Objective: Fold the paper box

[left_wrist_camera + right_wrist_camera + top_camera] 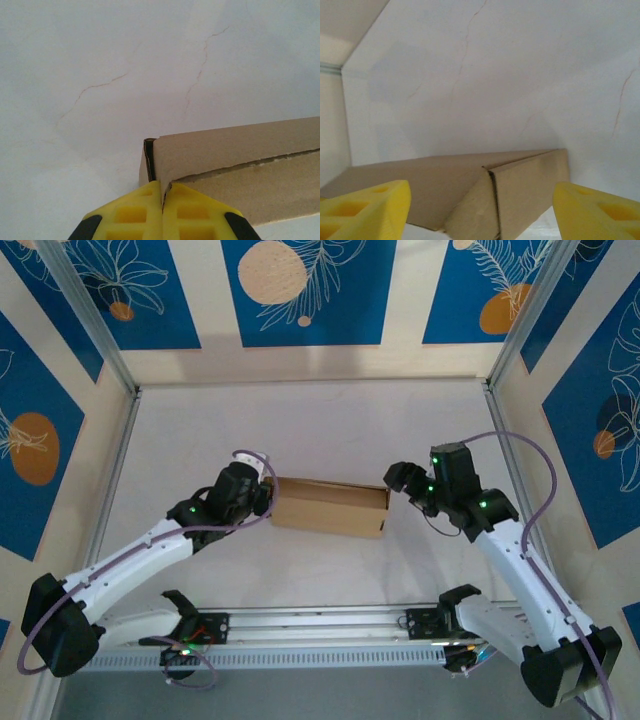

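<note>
Top external: plain paper box (330,507), ctr

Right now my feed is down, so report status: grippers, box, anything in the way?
Left gripper shut, at left end of box. Right gripper open, facing right end. Box partly folded, lying on table. Nothing seen in the way.

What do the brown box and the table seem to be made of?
The paper box: brown cardboard, matte; a rough, fibrous cut edge shows along one flap. The table: smooth white surface with thin brownish veins, like marble, possibly a printed laminate.
</note>
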Controlling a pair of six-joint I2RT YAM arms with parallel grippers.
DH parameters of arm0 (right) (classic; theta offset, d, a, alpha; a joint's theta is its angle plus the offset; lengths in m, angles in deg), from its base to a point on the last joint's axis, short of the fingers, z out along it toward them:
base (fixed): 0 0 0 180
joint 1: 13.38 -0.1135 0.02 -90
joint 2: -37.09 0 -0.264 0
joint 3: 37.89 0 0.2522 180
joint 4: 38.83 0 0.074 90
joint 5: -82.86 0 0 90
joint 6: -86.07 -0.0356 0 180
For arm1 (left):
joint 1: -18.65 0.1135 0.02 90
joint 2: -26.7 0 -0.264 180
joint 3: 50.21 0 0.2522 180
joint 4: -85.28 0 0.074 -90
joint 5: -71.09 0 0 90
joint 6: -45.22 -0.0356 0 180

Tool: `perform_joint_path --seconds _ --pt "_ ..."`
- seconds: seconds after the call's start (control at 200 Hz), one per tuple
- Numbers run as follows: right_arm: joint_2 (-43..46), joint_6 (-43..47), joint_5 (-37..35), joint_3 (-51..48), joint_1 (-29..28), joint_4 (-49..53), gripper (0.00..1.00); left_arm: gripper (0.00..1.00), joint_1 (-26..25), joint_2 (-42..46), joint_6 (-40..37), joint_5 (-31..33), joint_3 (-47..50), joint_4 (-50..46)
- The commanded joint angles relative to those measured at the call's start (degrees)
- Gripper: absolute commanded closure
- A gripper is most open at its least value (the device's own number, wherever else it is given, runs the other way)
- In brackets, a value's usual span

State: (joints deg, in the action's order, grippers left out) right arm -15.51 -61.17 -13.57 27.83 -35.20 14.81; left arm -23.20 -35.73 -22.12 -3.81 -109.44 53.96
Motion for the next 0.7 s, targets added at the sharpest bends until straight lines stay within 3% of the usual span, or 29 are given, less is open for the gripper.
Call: perform_joint_path --seconds 0.0,0.335,0.695 --pt "1.0 -11.1 -4.0 1.5 -3.5 2.2 0.21 1.00 -1.1 -0.9 1.6 0.3 0.8 -6.0" --pt "-1.2 -24.7 -11.7 0.1 -10.7 7.0 0.21 1.00 -2.1 -1.4 3.0 1.7 0.3 -6.0" --pt "-1.8 -24.5 -10.8 -5.7 -9.9 1.2 0.44 1.00 -2.4 -0.7 3.2 1.2 0.7 -5.8"
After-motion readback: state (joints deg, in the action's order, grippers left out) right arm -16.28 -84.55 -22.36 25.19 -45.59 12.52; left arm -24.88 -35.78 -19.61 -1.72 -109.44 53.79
